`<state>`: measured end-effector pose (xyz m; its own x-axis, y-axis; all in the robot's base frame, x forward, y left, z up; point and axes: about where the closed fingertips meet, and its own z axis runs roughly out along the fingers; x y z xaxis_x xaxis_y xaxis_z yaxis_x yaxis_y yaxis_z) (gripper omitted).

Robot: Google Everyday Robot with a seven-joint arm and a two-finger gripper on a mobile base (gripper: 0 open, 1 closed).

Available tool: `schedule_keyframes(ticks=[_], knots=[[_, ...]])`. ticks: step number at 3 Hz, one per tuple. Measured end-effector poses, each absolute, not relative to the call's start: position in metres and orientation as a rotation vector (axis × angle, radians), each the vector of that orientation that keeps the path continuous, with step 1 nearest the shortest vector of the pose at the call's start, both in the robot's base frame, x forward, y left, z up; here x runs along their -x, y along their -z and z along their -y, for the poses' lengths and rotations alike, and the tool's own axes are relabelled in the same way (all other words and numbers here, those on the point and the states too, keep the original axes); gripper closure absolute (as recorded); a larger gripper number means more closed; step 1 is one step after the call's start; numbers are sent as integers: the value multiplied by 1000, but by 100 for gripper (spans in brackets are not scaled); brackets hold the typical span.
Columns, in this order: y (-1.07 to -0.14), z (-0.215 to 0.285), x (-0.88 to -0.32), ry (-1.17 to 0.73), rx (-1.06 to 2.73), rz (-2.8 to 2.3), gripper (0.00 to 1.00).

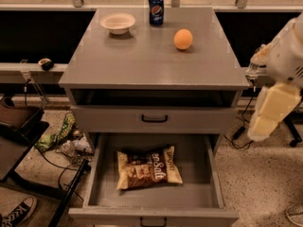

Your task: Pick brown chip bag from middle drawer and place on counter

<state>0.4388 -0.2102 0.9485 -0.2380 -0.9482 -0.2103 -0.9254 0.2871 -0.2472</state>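
Note:
The brown chip bag (149, 169) lies flat in the open middle drawer (97, 174), near the drawer's centre, with its white script lettering facing up. The counter (151, 60) is the grey cabinet top above it. My arm hangs at the right of the cabinet, and its cream gripper end (260, 126) points down beside the cabinet's right edge. The gripper is above counter-top height, well right of and above the bag, and touches nothing.
On the counter stand a white bowl (117, 22), a blue soda can (155, 9) and an orange (183, 39). The upper drawer (154, 118) is shut. A green wrapper (66, 126), cables and clutter lie on the floor to the left. A shoe (19, 212) is at bottom left.

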Motion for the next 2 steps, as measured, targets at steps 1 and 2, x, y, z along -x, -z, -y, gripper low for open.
schedule_keyframes(ticks=[1, 2], knots=[[-887, 203, -440, 79, 1668, -2265, 0], [-820, 199, -431, 13, 1611, -2280, 0]])
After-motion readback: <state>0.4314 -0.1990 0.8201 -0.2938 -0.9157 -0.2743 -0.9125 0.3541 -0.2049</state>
